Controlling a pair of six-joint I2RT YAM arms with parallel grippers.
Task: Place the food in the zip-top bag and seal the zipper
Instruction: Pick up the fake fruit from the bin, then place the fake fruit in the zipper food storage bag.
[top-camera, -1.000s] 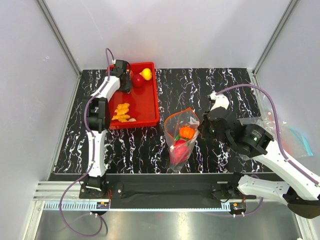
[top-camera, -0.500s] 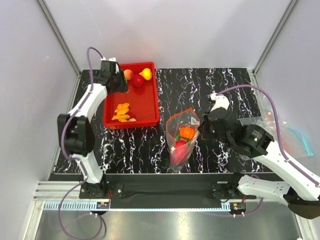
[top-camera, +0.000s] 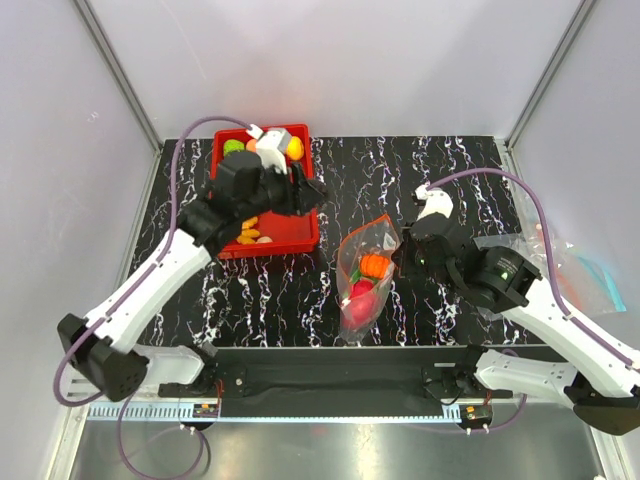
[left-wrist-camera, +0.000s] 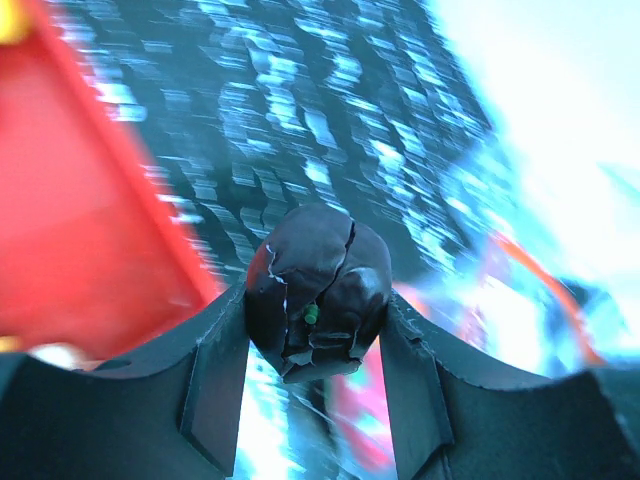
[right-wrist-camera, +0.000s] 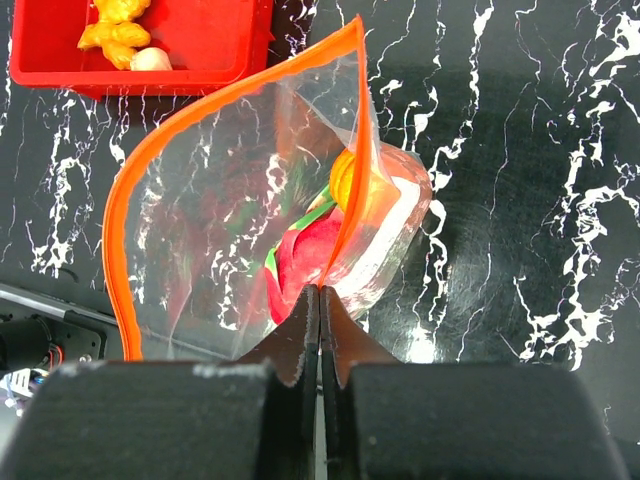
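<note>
Transfer step. My left gripper (left-wrist-camera: 315, 305) pinches the dark purple piece (left-wrist-camera: 318, 285); the zip-top bag (top-camera: 368, 250) lies ahead, right of those fingers (left-wrist-camera: 215, 370). My right gripper (right-wrist-camera: 320, 300), pressed together, pins its rim, zipper (right-wrist-camera: 116, 230) gaping. Next: centre over mouth, release.

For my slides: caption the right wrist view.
Right gripper shut on the open zip-top bag, food inside, red tray behind.

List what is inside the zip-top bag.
Inside the zip-top bag an orange piece lies beside a red piece with a green streak. Anything beneath them is hidden by glare and folds in the plastic.
</note>
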